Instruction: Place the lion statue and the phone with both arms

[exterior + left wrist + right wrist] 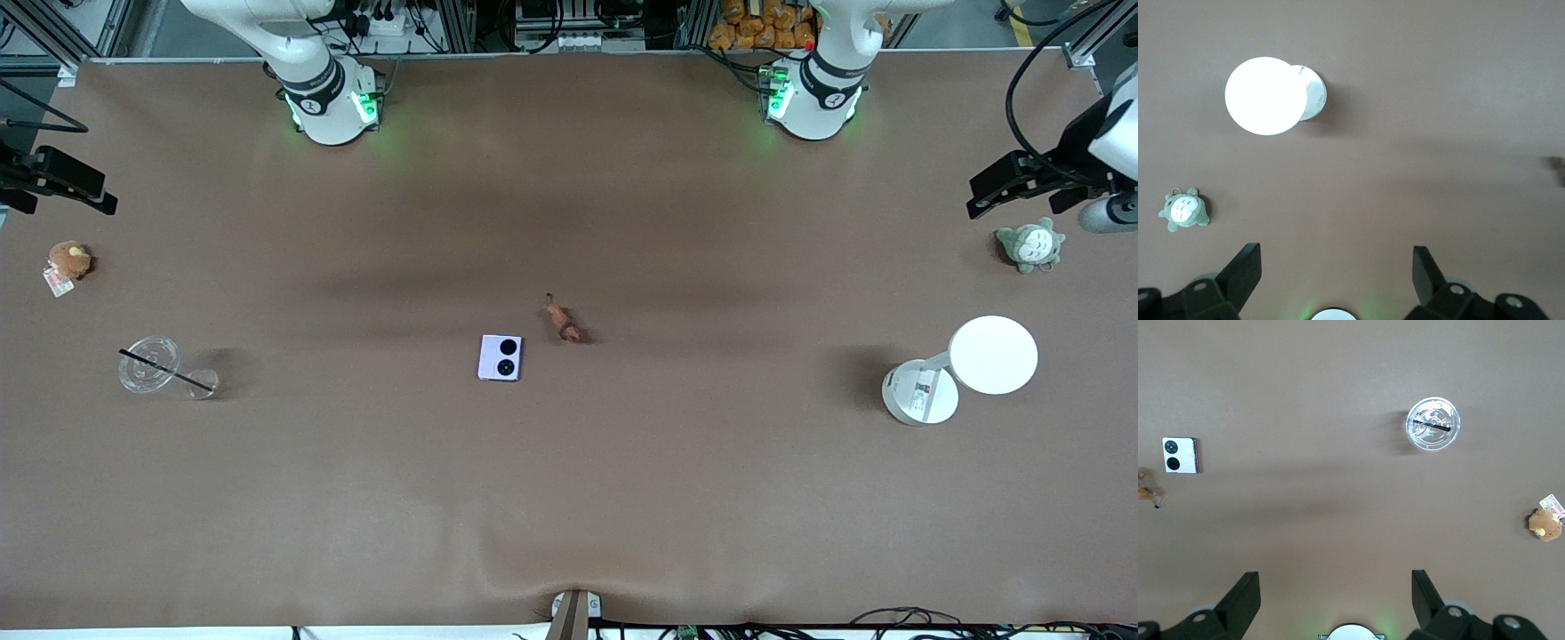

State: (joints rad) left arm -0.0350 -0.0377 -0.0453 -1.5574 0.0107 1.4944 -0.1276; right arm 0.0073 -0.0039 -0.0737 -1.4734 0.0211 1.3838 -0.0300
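The lion statue (562, 322), a tiny reddish-brown figurine, lies on the brown table near its middle. The pale lavender phone (500, 357) lies folded beside it, slightly nearer the front camera, toward the right arm's end. My left gripper (982, 197) hangs open and empty over the left arm's end of the table; its wrist view (1336, 267) shows the lion (1558, 163) only at the frame edge. My right gripper (98, 191) hangs open and empty over the right arm's end; its wrist view (1336, 587) shows the phone (1180, 455) and lion (1145, 493) far off.
A white lamp (978, 360) and a grey-green plush (1029, 244) sit at the left arm's end. A clear cup with a black straw (151, 364) and a brown plush with a tag (69, 260) sit at the right arm's end.
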